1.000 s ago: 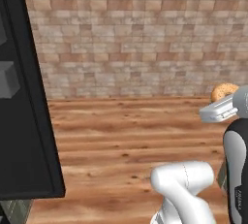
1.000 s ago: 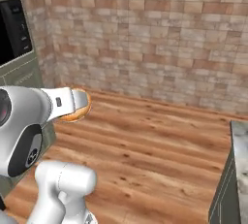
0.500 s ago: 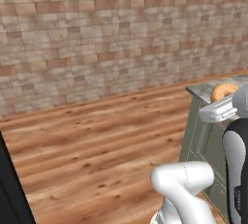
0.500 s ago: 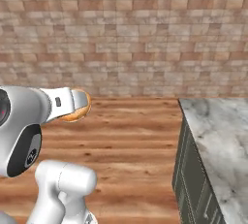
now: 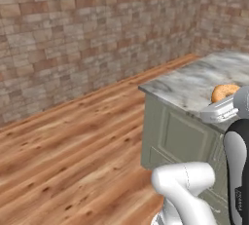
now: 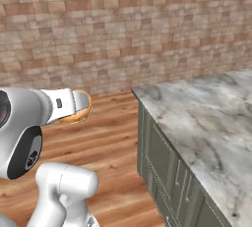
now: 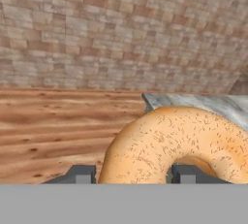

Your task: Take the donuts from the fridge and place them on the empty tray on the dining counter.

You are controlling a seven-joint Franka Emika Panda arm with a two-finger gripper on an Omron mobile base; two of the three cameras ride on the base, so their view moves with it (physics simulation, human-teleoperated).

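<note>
Tool (image 7: 133, 173) clenched on orange-tan bagel (image 7: 179, 140); keep it level w/ steady grip till base reaches marble tabletop (image 6: 206, 118) & tray.

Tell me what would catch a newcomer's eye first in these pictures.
The orange-tan bagel looms large in the hand view, held in the gripper, its ring clamped between the fingertips. Past it, the marble-topped dining counter juts in from the right on sage-green cabinets, before a brick wall and wood floor.
</note>
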